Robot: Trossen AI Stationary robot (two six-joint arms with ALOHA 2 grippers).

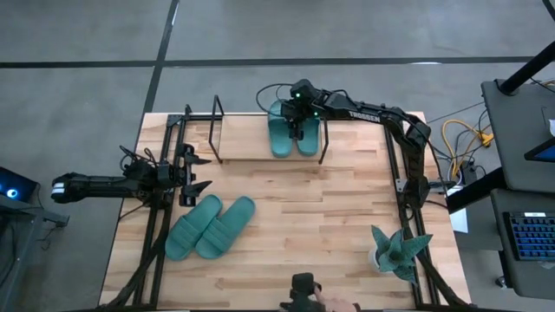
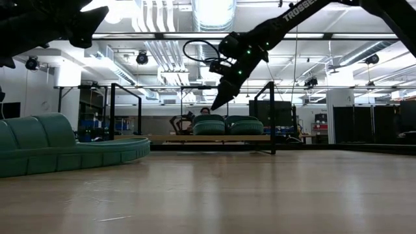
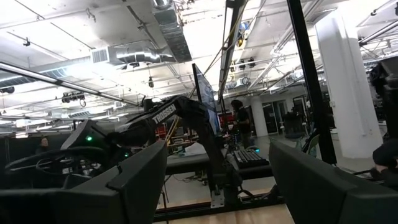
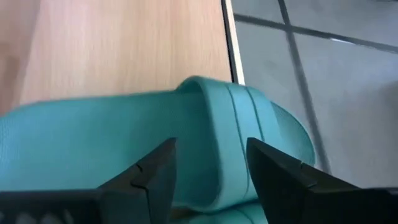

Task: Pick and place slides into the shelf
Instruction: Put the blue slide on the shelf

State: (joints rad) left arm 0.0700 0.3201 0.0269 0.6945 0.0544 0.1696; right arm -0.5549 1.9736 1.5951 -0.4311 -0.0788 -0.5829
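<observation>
Two teal-green slides (image 1: 282,137) (image 1: 306,139) lie side by side on the shelf's wooden board (image 1: 243,139), between its black rod ends at the table's far edge. Two more slides (image 1: 192,227) (image 1: 227,225) rest soles down on the tabletop near the left side, and they loom large in the low view (image 2: 58,146). My right gripper (image 1: 297,128) hangs open just above the shelved pair; its wrist view shows its fingers (image 4: 211,152) apart over a slide's strap (image 4: 217,124). My left gripper (image 1: 199,173) waits open at the table's left edge, held level.
A teal spiky plant ornament (image 1: 401,251) stands near the right front corner. Black frame rails run along the left side (image 1: 156,234) and the right side (image 1: 403,173) of the table. A dark object and a hand (image 1: 305,290) sit at the near edge. Bare wood lies mid-table (image 1: 321,217).
</observation>
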